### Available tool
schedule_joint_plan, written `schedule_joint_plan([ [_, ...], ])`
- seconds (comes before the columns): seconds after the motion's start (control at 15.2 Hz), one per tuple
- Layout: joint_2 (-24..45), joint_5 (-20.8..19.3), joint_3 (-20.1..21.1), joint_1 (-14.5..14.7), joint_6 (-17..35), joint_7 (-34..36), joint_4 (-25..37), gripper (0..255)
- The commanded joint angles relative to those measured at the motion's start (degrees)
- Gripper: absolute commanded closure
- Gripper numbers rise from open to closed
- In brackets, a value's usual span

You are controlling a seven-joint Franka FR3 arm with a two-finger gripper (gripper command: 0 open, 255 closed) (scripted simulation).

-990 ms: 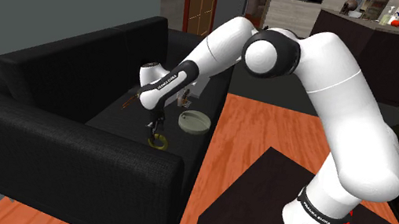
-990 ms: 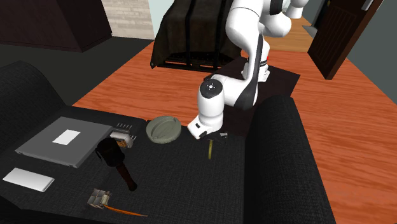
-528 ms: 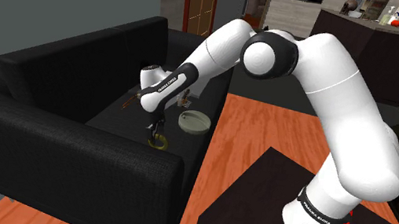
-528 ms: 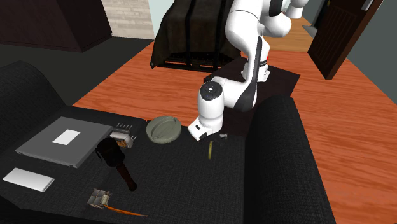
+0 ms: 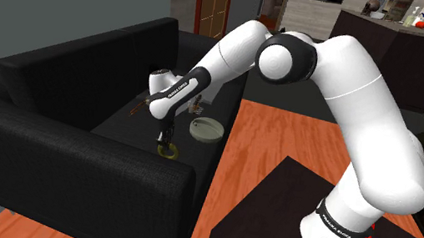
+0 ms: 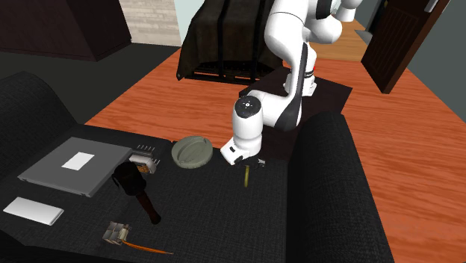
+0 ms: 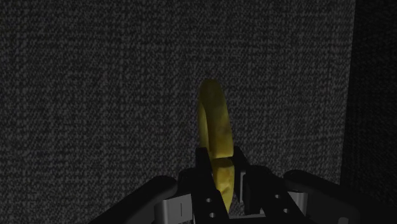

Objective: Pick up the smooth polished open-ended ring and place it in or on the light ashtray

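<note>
One glossy yellow ring (image 6: pixel 247 173), one round grey-green ashtray (image 6: pixel 192 152), one flat grey laptop (image 6: pixel 73 164), one thin white slab (image 6: pixel 33 210).

Bare seat (image 6: pixel 213 190) between ring (image 6: pixel 247 174) and ashtray (image 6: pixel 192 152); sofa arm (image 6: pixel 332 194) close beside ring.

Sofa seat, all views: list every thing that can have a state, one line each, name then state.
ring: yellow, standing on edge, clasped, not yet in the ashtray.
gripper: jaws shut on the ring.
ashtray: upright on the sofa seat, empty.
laptop: closed, lying flat on the seat.
</note>
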Motion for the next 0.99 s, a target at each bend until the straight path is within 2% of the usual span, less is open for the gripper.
schedule_joint_plan([
  [0.0, 0.00, 0.00, 0.00, 0.00, 0.00, 0.00, 0.00, 255],
  [0.92, -6.98, 0.54, 0.52, -0.38, -5.15, -0.29, -1.83, 255],
])
